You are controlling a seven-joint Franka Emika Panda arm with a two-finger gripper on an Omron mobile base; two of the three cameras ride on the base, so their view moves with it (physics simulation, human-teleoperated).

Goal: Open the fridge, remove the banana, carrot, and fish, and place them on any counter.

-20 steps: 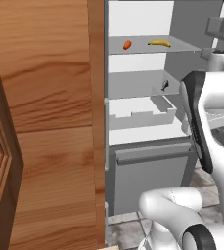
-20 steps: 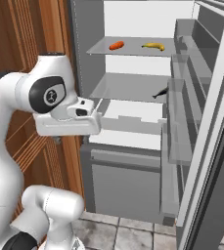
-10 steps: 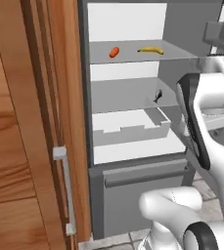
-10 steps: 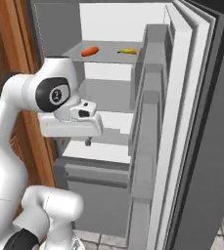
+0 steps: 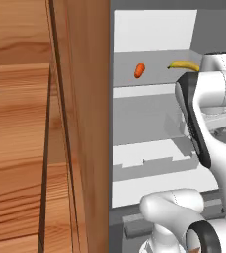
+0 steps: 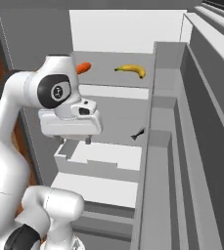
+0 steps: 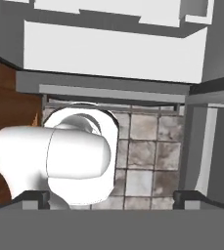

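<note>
The fridge stands open, its white inside facing me. On its upper grey shelf lie the orange-red carrot and, to its right, the yellow banana. One shelf lower, near the right wall, sits the small dark fish. My gripper hangs in front of the middle shelf, pointing down and open with nothing between its fingers. In the hand view the gripper looks down at the floor, tips wide apart. The counter is out of view.
A tall wooden cabinet stands close on the left. The open fridge door with its shelves stands along the right. A white drawer juts out low in the fridge. Below is tiled floor.
The whole picture has shifted: the base has driven closer to the fridge and to the right, so the inside looks larger. The arm holds its pose and the gripper stays open.
</note>
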